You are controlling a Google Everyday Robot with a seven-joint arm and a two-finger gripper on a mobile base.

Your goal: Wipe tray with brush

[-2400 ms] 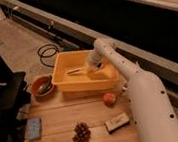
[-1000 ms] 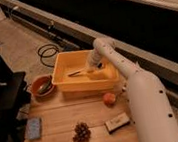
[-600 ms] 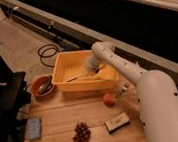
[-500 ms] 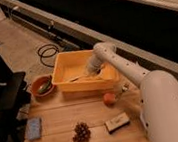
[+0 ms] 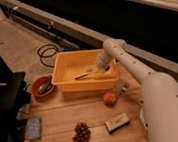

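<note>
The yellow-orange tray (image 5: 67, 69) stands at the far side of the wooden table. The brush (image 5: 87, 75) lies low inside it, its white handle running from a dark tip at the left to my gripper. My gripper (image 5: 102, 69) is inside the tray near its right wall, at the end of the white arm (image 5: 133, 71), and is shut on the brush handle's right end. The gripper hides that end of the handle.
An orange-red bowl (image 5: 43, 86) sits left of the tray. On the table (image 5: 58, 141) lie a blue sponge (image 5: 33, 129), a pine cone (image 5: 82, 132), a light tan block (image 5: 116, 123) and an orange ball (image 5: 109, 98). A cable (image 5: 48, 53) coils on the floor behind.
My gripper has moved sideways in the tray, and the brush has tilted and shifted with it, its dark tip now lower at the left.
</note>
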